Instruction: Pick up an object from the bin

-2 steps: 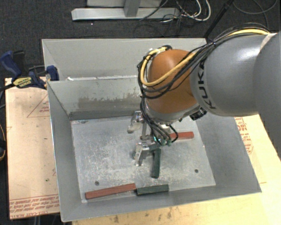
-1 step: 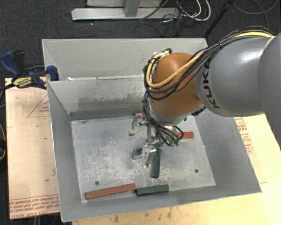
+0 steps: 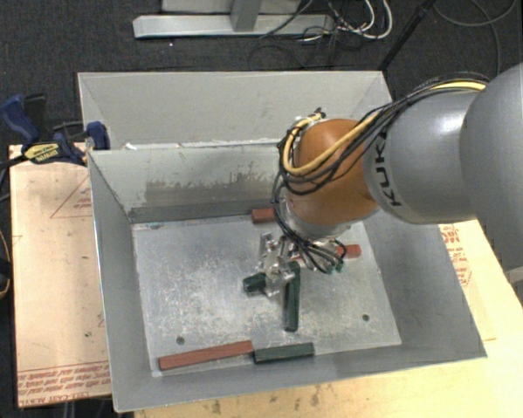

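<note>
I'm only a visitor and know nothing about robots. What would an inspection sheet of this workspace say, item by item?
Surface: grey metal bin, floor scuffed, much of it bare.
Job's things: tilted dark green bar mid-bin, directly under the gripper; small dark green piece just left of it.
Clutter: long red-brown bar and flat dark green bar in a row along the near edge; small red-brown block at the back wall; red piece partly hidden by the arm.
Grippers: gripper low over the tilted bar; grasp cannot be judged.
Cables: yellow and black cables across the orange wrist cover.
Surroundings: dark floor, loose floor cables beyond the bin.
</note>
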`<state>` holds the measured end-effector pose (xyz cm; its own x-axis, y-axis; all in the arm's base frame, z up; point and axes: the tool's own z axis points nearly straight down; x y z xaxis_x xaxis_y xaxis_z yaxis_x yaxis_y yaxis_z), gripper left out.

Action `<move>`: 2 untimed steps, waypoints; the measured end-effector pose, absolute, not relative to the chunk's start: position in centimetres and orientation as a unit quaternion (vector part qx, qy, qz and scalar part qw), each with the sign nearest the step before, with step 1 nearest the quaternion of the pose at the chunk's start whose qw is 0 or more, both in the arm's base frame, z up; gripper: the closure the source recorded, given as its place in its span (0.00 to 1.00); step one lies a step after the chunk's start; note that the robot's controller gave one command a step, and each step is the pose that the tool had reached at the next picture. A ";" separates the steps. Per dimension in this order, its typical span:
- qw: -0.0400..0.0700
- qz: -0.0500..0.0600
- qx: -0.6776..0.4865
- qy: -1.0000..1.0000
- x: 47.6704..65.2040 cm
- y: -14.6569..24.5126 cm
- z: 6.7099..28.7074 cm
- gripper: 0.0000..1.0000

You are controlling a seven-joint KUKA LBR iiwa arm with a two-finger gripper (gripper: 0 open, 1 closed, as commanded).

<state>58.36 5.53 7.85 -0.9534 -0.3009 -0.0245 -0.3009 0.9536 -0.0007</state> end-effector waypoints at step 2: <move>0.003 0.000 -0.188 0.982 56.6 3.0 21.8 1.00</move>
